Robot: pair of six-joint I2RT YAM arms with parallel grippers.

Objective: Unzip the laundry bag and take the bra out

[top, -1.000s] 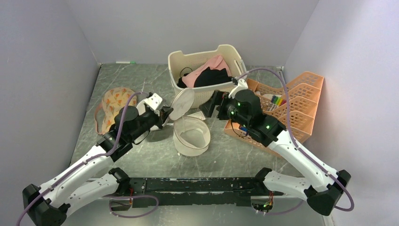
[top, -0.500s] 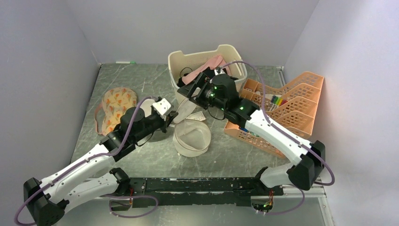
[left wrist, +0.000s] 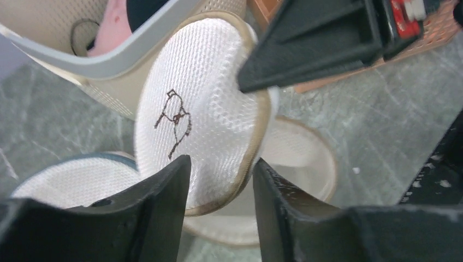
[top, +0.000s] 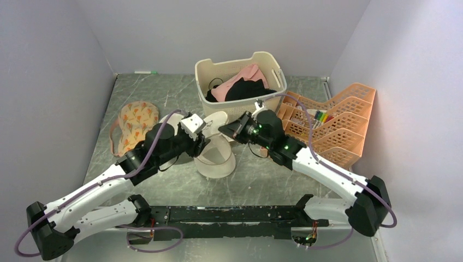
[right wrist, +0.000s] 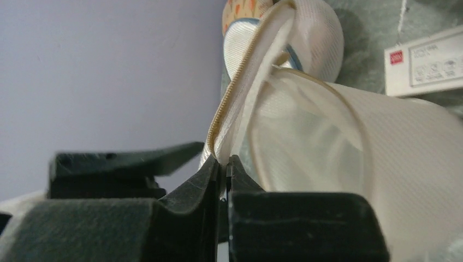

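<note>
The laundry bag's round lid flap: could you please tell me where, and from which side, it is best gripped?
Pinch the lid flap at its thin zip-edged rim, coming edge-on from the side away from the drum. Its broad mesh face is too wide for fingers, and it stands tilted up, rim free. The right gripper is shut on it this way.

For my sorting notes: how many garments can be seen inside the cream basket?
2. A pink garment lies toward the back right of the cream basket, and a black garment lies just in front of it. Others may be hidden underneath.
</note>
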